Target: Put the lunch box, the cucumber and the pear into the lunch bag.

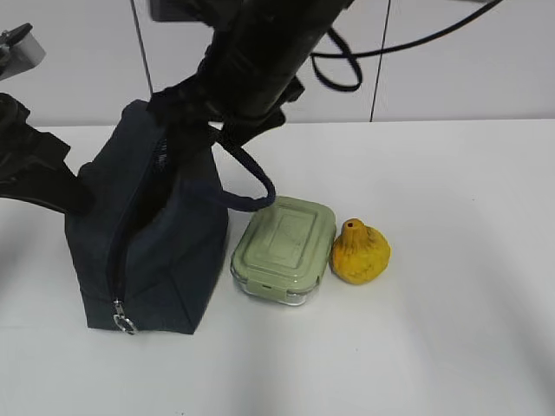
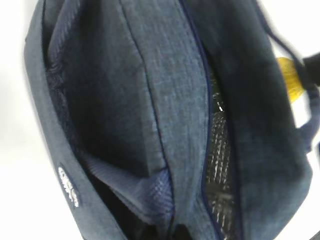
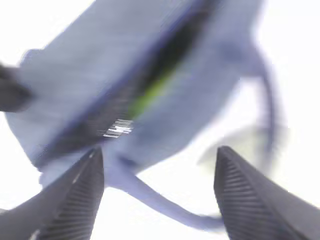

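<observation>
1. The lunch bag point(image 1: 147, 251) stands toward the tabletop's point(image 1: 451, 329) left edge, unzipped, directly below the right end effector point(image 3: 159, 195), whose fingers are spread apart and empty.
2. The lunch box point(image 1: 284, 249) sits close to the bag's right side.
3. The pear point(image 1: 360, 252) sits just beside the box.
4. A blurred green streak point(image 3: 150, 97) shows inside the bag.
5. The left end effector: cannot tell.

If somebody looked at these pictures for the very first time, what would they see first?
Probably the big dark navy lunch bag standing on the left of the white table, its zipper open, with a black robot arm reaching over its top. Right beside it sits the lunch box with its pale green lid, and the bumpy yellow-orange pear is just to the right of that. In the right wrist view, the right gripper hangs open above the bag.
</observation>
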Controlling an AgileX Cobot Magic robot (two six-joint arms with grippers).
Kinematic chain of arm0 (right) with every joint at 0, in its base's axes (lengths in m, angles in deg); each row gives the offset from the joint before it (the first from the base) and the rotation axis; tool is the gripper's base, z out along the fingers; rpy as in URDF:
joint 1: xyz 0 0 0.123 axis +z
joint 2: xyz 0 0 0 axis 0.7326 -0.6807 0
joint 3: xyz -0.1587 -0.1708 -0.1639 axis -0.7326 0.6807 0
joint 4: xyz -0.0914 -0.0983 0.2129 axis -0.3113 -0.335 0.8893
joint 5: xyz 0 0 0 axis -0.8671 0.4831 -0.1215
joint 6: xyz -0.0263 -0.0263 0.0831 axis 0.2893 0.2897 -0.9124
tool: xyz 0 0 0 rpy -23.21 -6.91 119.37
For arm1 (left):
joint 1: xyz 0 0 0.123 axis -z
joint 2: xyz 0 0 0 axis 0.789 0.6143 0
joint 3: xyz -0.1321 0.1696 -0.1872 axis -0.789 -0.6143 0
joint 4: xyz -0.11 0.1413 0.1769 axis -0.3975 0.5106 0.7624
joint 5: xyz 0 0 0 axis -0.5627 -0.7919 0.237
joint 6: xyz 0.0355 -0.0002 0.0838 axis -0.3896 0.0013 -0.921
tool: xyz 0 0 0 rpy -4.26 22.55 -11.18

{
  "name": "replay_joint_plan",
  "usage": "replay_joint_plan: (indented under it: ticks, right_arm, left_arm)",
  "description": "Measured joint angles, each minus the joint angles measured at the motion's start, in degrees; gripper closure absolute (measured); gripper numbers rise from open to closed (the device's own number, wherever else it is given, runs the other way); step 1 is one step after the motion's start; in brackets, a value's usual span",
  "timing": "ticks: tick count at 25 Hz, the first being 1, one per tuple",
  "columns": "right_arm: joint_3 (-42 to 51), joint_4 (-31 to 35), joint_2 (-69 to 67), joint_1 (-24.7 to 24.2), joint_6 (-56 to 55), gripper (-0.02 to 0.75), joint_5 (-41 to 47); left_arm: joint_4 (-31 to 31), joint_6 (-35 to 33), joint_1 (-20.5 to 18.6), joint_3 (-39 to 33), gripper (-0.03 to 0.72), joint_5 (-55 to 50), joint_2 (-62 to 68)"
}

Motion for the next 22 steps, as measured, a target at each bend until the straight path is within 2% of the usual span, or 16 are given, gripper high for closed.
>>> replay_joint_plan:
  ticks: [2,6,11,15,22]
  right_arm:
    - [-0.6,-8.17,1.78,0.0,-4.3,0.22,2.52]
    - [-0.86,-17.52,2.44,-1.46,-7.99,0.248,8.94]
    - [-0.86,-22.12,1.23,-4.54,-8.65,0.254,14.76]
    - [-0.86,-23.6,-1.36,-6.47,-8.73,0.254,14.87]
    - [0.63,-24.1,-5.81,-6.92,-9.56,0.255,14.87]
  left_arm:
    - [0.05,0.0,0.0,0.0,0.685,0.0,0.0]
    - [0.11,0.0,0.0,0.0,0.685,-0.05,0.0]
    - [0.16,0.0,0.0,0.0,0.685,-0.05,0.0]
    - [0.16,0.0,0.0,0.0,0.685,-0.11,0.0]
    - [0.33,0.0,0.0,0.0,0.685,-0.16,0.0]
